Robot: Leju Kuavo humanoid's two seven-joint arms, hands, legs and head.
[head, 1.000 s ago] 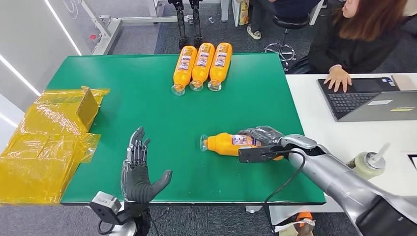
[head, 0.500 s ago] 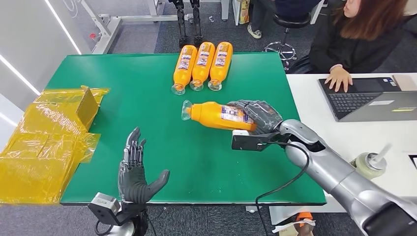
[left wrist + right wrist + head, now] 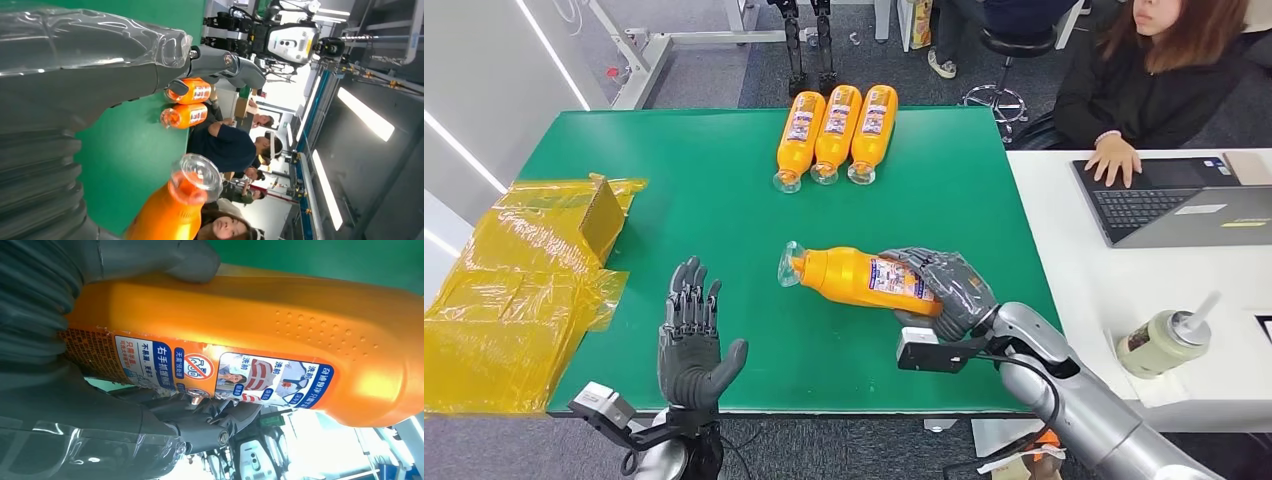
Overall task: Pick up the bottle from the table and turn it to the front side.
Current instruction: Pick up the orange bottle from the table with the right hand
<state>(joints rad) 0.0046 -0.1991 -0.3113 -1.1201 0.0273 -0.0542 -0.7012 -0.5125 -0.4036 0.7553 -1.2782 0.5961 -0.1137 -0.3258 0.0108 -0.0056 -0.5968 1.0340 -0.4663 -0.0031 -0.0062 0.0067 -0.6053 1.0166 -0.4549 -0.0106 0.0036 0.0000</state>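
right hand (image 3: pixel 949 290) clamped on orange bottle (image 3: pixel 854 275) (chinese-print label); left hand (image 3: pixel 690 345) spread, holding nothing

Orange detergent bottle (image 3: pixel 861 279) held at its base end by the right hand (image 3: pixel 944 290), off the table.

It lies nearly level, its clear cap pointing away from the hand toward the robot's left and tipped slightly up. A blue, white and orange printed label wraps the part of the body nearest the fingers (image 3: pixel 195 425), partly covered by them; the neck end beyond the hand is plain orange with small raised dots.
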